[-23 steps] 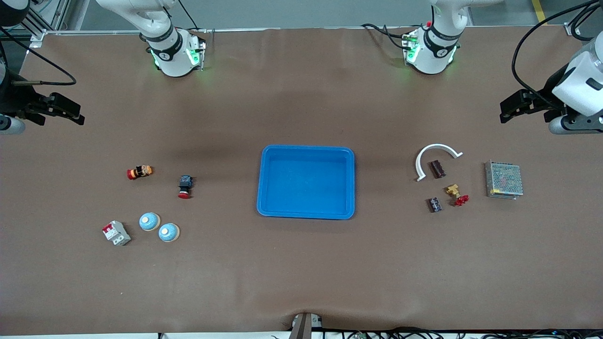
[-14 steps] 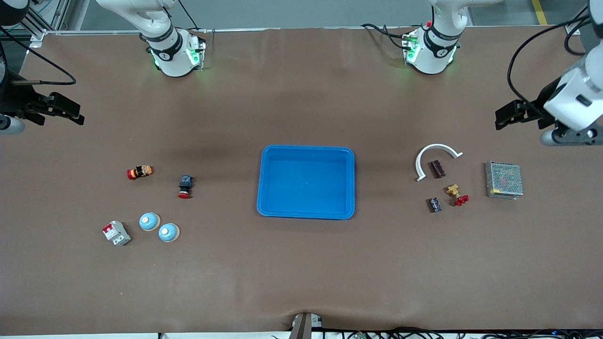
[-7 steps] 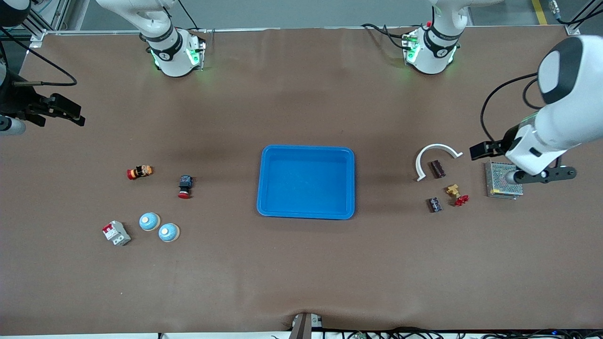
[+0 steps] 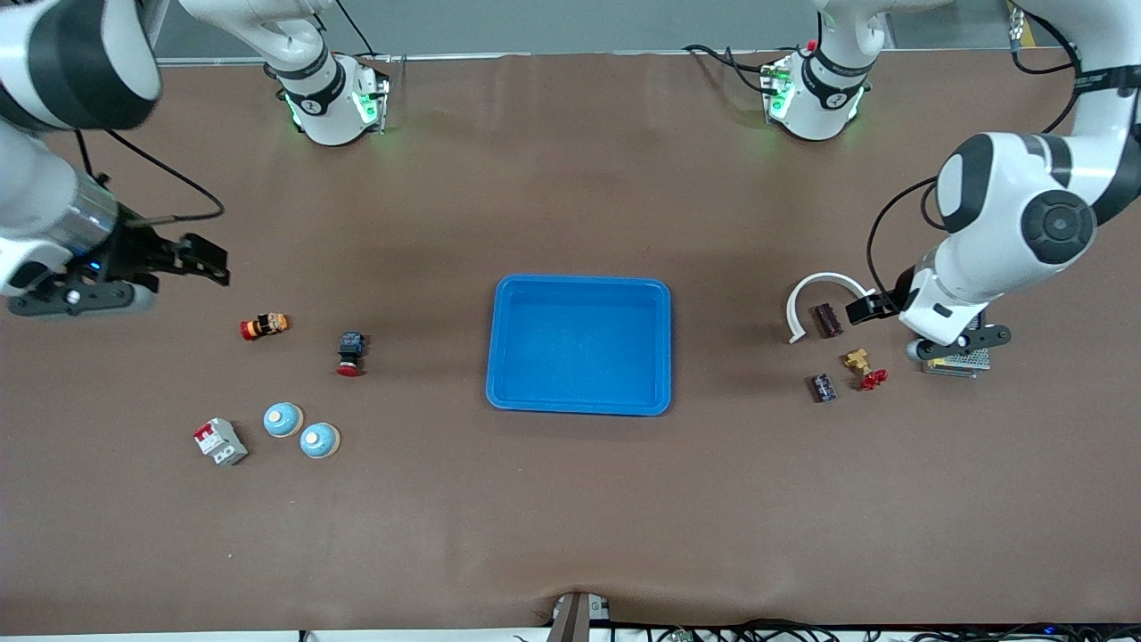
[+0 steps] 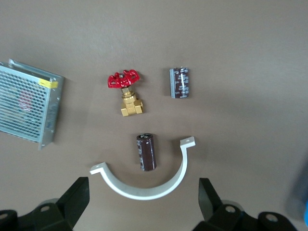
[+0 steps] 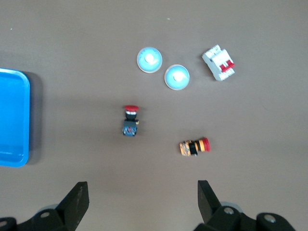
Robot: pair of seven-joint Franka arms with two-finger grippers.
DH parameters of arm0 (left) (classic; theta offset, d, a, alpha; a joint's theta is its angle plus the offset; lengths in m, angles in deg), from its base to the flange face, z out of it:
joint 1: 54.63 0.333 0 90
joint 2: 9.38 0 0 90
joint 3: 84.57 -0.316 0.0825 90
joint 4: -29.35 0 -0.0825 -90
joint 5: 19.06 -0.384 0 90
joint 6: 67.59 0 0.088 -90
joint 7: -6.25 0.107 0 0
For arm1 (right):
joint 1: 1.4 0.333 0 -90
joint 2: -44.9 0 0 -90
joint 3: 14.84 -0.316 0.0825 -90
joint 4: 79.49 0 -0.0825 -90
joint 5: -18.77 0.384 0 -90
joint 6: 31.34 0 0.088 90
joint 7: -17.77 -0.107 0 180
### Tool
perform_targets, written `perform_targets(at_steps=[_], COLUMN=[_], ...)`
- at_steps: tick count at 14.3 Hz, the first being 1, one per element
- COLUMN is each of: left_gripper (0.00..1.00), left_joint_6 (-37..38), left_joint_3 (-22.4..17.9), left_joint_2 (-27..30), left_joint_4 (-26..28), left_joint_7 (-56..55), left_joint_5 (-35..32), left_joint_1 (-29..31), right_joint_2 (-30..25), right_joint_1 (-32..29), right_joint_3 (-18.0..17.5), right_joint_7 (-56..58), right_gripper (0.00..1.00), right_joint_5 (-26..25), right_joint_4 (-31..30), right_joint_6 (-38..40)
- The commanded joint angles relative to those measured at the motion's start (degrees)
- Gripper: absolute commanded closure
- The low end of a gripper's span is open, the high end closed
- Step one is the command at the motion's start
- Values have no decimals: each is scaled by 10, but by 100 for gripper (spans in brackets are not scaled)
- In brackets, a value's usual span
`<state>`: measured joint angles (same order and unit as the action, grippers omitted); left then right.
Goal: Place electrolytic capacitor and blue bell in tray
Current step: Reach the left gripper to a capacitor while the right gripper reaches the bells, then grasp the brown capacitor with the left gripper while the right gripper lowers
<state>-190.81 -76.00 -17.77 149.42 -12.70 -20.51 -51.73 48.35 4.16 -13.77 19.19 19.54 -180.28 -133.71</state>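
Observation:
The bright-blue tray [image 4: 579, 290] lies at the table's middle and shows in the right wrist view [image 6: 12, 118]. Two dark electrolytic capacitors lie toward the left arm's end: one [image 4: 828, 320] [image 5: 147, 152] inside a white curved clamp [image 4: 824, 281] [image 5: 144, 187], one [image 4: 822, 388] [image 5: 179, 83] nearer the front camera. Two blue bells [image 4: 283, 419] [image 4: 318, 440] stand toward the right arm's end and show in the right wrist view [image 6: 149, 59] [image 6: 176, 77]. My left gripper [image 4: 861, 309] [image 5: 143, 195] is open over the clamp. My right gripper [image 4: 207, 261] [image 6: 143, 195] is open and empty over bare table beside the orange-red button.
A brass valve with a red handle [image 4: 863, 367] [image 5: 126, 91] and a metal mesh power supply [image 4: 956, 361] [image 5: 26, 103] lie by the capacitors. An orange-red button [image 4: 265, 325] [image 6: 195, 146], a black-red push button [image 4: 349, 352] [image 6: 130, 121] and a white breaker [image 4: 220, 440] [image 6: 219, 62] lie near the bells.
The left arm swung in from the table's end and came down over the clamp and capacitor. The right arm moved in toward the orange-red button. No object moved.

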Motion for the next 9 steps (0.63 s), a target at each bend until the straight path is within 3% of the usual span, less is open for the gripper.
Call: perform_targets(at_steps=[1, 9], left_gripper=[3, 24], left_joint_6=[-54, -174], left_joint_3=[-1, -4], left_joint_2=[8, -60], left_joint_4=[53, 102], left_joint_7=[-34, -122], left_joint_5=[2, 2], left_joint_1=[1, 2], right_joint_2=[5, 73], right_joint_1=[8, 18], right_joint_3=[1, 1], right_joint_7=[-1, 142], right_gripper=[0, 0], right_joint_5=[-5, -5], right_joint_4=[-40, -44], right_joint_6=[-49, -108])
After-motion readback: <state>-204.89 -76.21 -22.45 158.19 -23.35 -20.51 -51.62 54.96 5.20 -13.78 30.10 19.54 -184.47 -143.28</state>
